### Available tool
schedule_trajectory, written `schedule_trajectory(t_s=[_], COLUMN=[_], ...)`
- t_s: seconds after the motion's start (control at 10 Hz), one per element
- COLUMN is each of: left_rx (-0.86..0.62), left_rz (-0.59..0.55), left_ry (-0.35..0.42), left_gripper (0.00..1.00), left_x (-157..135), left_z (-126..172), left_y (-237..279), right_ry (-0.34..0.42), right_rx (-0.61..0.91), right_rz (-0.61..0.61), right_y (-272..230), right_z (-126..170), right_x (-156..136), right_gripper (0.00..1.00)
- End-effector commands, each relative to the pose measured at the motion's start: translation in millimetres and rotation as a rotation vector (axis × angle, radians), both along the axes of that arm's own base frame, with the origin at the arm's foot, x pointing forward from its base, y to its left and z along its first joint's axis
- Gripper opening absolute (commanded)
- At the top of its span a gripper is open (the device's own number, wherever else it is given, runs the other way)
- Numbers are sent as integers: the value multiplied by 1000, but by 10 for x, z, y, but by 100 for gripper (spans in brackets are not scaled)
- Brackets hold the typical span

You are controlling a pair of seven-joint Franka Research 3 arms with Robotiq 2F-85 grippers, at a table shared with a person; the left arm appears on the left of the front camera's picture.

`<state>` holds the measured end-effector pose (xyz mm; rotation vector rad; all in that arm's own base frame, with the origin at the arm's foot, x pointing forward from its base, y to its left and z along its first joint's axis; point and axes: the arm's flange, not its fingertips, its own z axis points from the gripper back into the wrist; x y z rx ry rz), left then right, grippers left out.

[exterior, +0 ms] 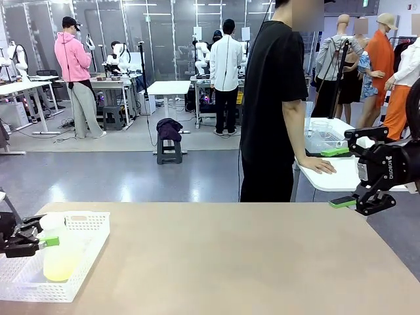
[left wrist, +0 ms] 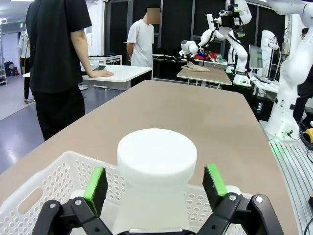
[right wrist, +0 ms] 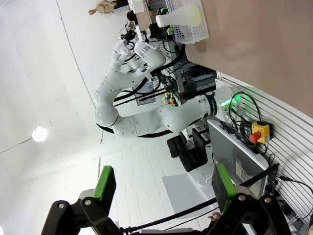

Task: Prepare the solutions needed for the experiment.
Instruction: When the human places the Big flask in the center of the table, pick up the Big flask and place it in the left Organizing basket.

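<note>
Left gripper (exterior: 41, 237): lower left of your front view, spread wide around the flask (exterior: 58, 252) neck, pads apart from it.
Solutions (exterior: 60, 268): pale yellow-green layer low in that flask, standing in the white basket (exterior: 85, 262) on the tabletop (exterior: 230, 262).
Person (exterior: 275, 98): upper centre, hand resting on a white side table (exterior: 341, 174).
Right gripper (exterior: 344, 177): right edge, raised, spread wide, holding nothing.
</note>
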<state>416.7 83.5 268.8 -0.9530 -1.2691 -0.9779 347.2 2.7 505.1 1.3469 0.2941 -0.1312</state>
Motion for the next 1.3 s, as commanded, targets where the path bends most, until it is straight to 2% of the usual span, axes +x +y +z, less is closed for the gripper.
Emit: schedule_trajectory(t_s=[0.0, 0.6, 0.8, 1.2], left_rx=[-8, 0, 69, 79], left_rz=[-7, 0, 27, 62], left_ry=[-6, 0, -31, -86], left_gripper=[100, 100, 100, 100], left_x=[12, 0, -96, -421], left_z=[10, 0, 35, 391], left_y=[-6, 0, 95, 376], right_ry=[-2, -2, -2, -2], right_rx=[17, 17, 17, 17], right_rz=[-4, -4, -4, -4], right_y=[5, 5, 5, 5], right_z=[19, 19, 19, 19], right_x=[1, 1, 1, 1], right_gripper=[100, 100, 100, 100])
